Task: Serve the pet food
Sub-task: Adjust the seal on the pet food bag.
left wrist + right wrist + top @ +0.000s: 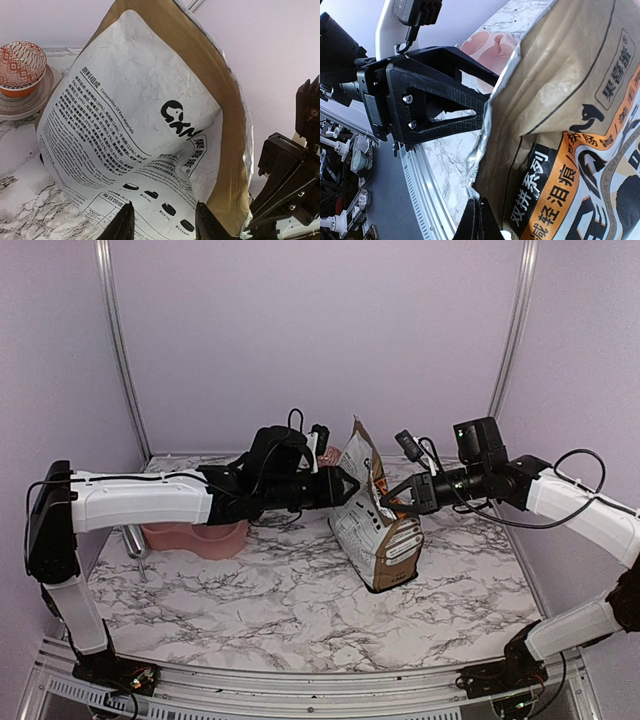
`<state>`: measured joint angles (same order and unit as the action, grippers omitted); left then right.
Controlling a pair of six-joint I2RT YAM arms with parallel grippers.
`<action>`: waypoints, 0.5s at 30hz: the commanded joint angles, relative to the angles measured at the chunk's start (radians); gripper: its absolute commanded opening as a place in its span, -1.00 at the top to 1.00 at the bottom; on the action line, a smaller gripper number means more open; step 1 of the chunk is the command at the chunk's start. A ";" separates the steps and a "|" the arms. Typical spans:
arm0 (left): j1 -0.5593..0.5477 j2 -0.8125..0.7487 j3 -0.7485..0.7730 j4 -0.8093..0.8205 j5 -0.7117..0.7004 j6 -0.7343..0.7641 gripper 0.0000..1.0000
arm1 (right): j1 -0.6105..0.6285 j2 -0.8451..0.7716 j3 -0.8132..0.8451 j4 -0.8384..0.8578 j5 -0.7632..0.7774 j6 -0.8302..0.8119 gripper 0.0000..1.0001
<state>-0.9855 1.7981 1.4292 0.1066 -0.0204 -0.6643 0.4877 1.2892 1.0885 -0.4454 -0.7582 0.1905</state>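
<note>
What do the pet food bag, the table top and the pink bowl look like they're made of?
The pet food bag looks like matte, creased printed paper with brown kraft sides; a silvery crinkled strip along its rim suggests foil lining. The table top is white with grey veins like marble, possibly a printed laminate. The pink bowl is smooth and evenly coloured, probably plastic.

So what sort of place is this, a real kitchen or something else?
Probably a robot test booth, not a home: plain lavender walls framed by aluminium posts, a marble-print tabletop, and a left arm and right arm bolted at its edge, meeting at a pet food bag.
</note>
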 commanded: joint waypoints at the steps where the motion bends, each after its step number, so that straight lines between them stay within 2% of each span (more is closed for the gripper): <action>1: 0.001 -0.049 -0.013 0.011 -0.008 0.019 0.15 | -0.014 -0.011 -0.001 -0.055 0.028 0.005 1.00; 6: -0.005 -0.039 0.030 0.047 0.059 0.030 0.15 | -0.014 -0.022 0.006 -0.054 0.018 -0.008 1.00; 15: -0.033 0.002 0.110 0.002 0.068 0.073 0.15 | -0.014 -0.021 0.012 -0.043 -0.010 -0.029 1.00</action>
<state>-1.0077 1.7981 1.4815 0.1154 0.0311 -0.6220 0.4866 1.2766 1.0885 -0.4488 -0.7696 0.1818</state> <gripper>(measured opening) 0.423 0.004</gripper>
